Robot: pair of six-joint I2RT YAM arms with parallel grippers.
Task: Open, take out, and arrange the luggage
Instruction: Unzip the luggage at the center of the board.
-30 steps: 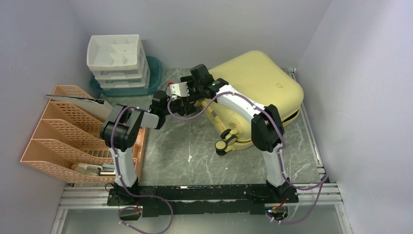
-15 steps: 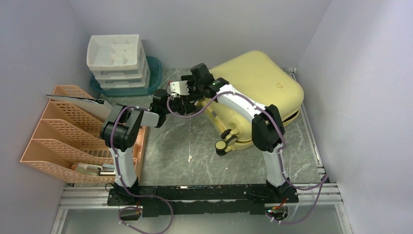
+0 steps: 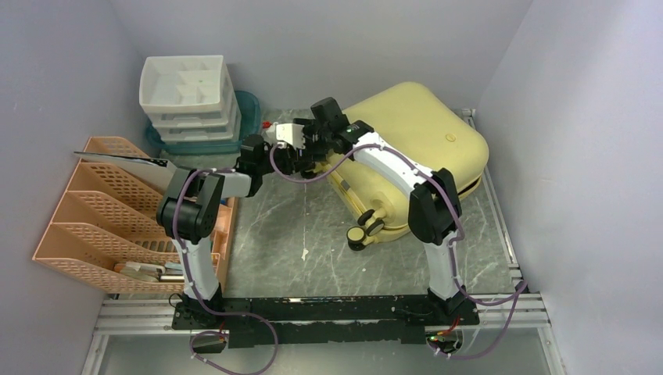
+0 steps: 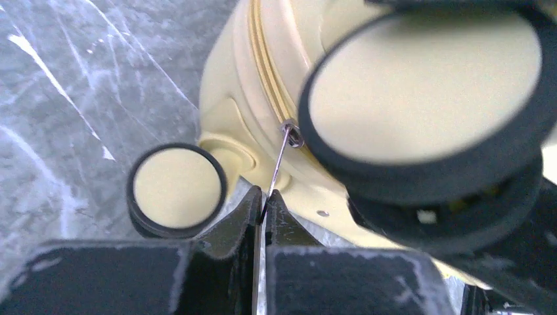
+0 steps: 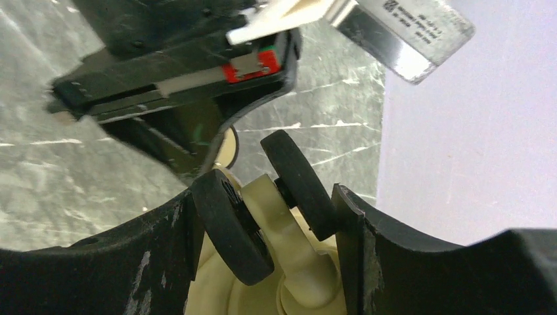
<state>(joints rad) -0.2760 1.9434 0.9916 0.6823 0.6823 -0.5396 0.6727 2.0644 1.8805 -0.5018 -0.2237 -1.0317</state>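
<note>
The luggage lay on its side at the right rear of the desk, lid down, with a dark gap showing at its right edge. The left pincer was clenched on the thin metal zipper pull beside a corner wheel. The right pincer gripped the twin wheel across its outer faces, bracing the shell. Within the last second the left wrist had shifted rearward while the luggage stayed put. The zipper was probably being drawn round the corner, with opening incomplete.

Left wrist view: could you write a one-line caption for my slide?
Left gripper shut on the yellow suitcase's metal zipper pull, beside a wheel.
</note>
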